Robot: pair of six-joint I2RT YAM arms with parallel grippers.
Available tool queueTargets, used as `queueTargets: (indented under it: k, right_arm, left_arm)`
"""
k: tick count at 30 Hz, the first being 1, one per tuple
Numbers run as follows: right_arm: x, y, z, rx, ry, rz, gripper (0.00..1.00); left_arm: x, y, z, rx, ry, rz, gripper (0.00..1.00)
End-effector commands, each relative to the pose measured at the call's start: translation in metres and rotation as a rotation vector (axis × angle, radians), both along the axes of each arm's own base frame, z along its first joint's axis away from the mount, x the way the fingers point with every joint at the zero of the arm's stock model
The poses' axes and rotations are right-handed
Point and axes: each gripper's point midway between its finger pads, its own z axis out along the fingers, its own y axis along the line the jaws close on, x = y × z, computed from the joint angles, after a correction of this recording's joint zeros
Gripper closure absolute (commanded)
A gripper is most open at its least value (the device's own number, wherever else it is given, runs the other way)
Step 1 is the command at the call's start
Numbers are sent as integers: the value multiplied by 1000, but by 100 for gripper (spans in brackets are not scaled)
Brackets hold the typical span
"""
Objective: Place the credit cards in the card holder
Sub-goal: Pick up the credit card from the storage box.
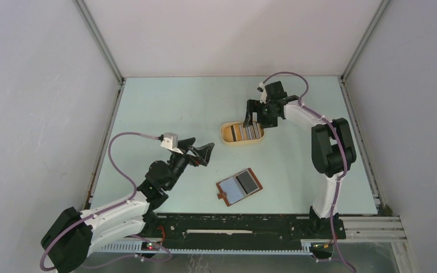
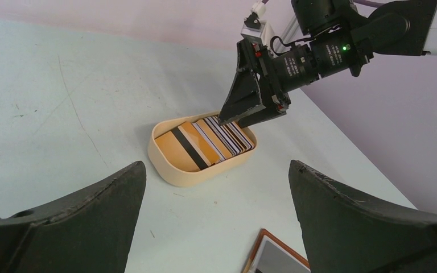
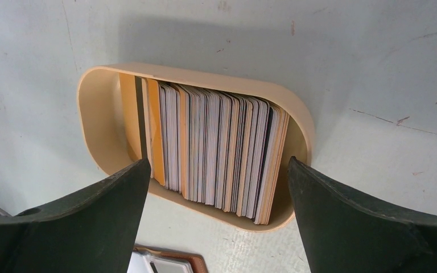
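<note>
White walls with metal frame bars close in a pale green desk (image 1: 176,114) on three sides. At the left, the left claw (image 1: 200,149) hangs above the desk and points toward the middle. Its two fingers are spread wide and there is nothing between them. In its wrist view the dark fingers (image 2: 91,216) frame the scene ahead.

Right of this claw and nearer to the front edge, the card holder (image 1: 239,186) lies open and flat on the desk, well apart from both claws. It has a reddish-brown border, bluish-grey inside and a small tab at its left corner.

Farther back and a little to the right stands a tan oval tray (image 1: 226,135). The cards (image 1: 246,132) are inside it, packed on edge in one leaning row, mostly orange, white and dark.

The right claw (image 1: 252,119) is directly over this tray and points down. Its fingers (image 3: 79,222) are also spread wide, one on each side of the row, gripping nothing. Whether the tips touch the cards, I cannot tell.
</note>
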Motion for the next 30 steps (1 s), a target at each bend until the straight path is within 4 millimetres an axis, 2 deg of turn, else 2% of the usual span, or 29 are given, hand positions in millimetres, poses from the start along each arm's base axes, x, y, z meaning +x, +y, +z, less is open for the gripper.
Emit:
queueTargets:
  k: [1,16,21,30]
  right_arm:
    - [12,3,6,-4,-22,-39,0]
    - [5,17,-2,-4,25,-29,0]
    - [2,22,-4,57,69,-12,0]
    - [-4,24,7,199,110,50,3]
  left_arm:
    - [-2,4,1,-23,-19,2,0]
    - [-3,5,1,-29,-23,4,0]
    - [-4,5,1,-29,-23,5,0]
    - [-3,5,2,-31,-24,5,0]
